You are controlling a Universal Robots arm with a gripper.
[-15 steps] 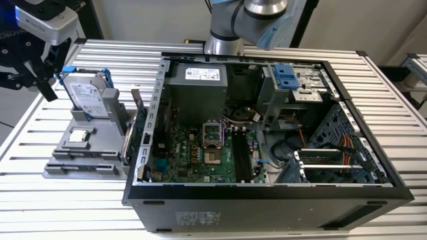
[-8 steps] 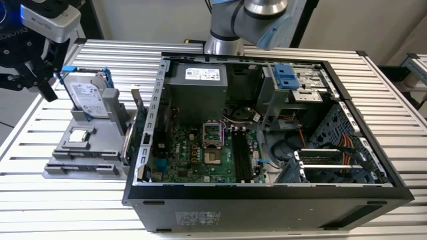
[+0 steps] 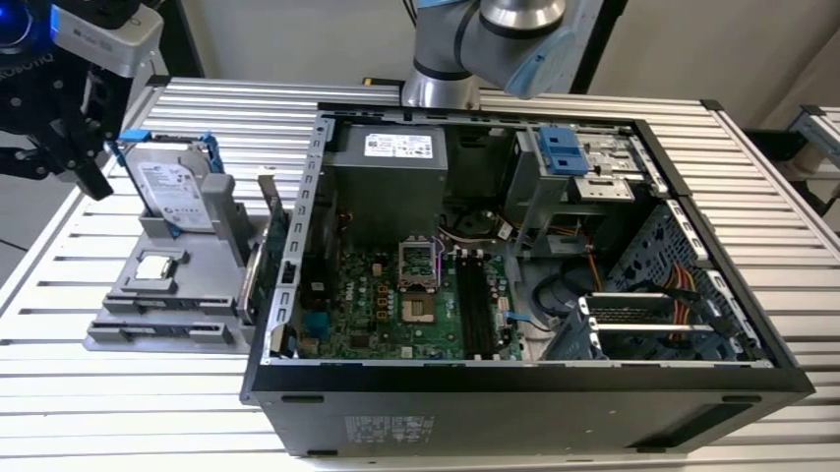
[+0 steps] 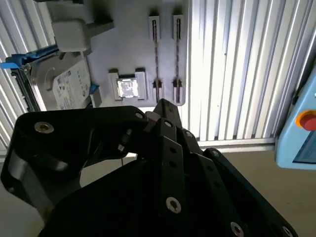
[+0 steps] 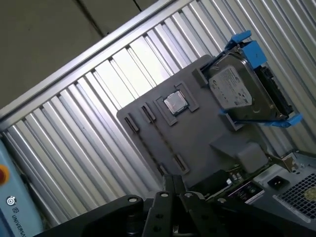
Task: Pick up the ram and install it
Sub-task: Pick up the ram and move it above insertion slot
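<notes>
fingers (image 4: 168, 148): drawn together, tips meeting, in both wrist views
gripper (image 4: 163, 105): hangs above the near edge of the tray, out beyond the exterior view's left of the computer case
ram: whereabouts cannot be told from these views
tray (image 4: 128, 54): grey, flat on the table; two long narrow slots (image 4: 156, 49) lie nearest the fingertips
chip (image 4: 127, 89): small silver square in the tray's pocket, between slots and hard drive
hard drive (image 4: 66, 86): propped upright on the tray, blue brackets
computer case (image 3: 525, 379): open-sided, just beside the tray, motherboard exposed
table (image 3: 132, 413): ribbed metal

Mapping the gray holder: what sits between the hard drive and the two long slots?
The small silver processor chip; both wrist views show it there.
</notes>
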